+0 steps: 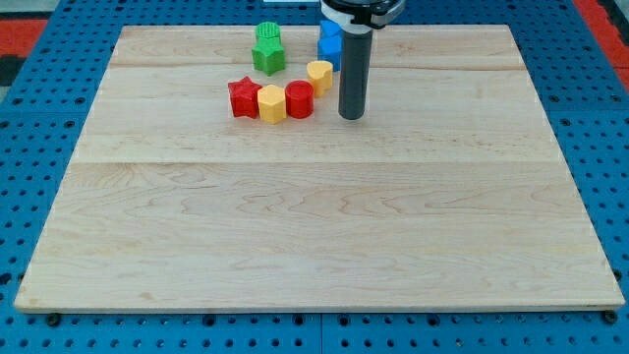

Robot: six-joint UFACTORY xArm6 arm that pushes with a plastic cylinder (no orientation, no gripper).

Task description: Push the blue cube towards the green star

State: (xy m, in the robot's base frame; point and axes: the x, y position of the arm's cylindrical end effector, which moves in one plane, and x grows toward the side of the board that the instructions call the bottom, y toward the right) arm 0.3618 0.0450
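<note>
The blue cube (329, 43) sits near the view's top, partly hidden behind my rod. The green star (268, 57) lies to its left, with a green block (267, 34) just above the star. My tip (352, 116) rests on the board below and slightly right of the blue cube, apart from it, and to the right of the red and yellow blocks.
A yellow block (319, 75) lies just below the blue cube. A red star-like block (243, 97), a yellow block (271, 103) and a red cylinder (300, 99) form a row left of my tip. The wooden board (314, 216) lies on a blue pegboard.
</note>
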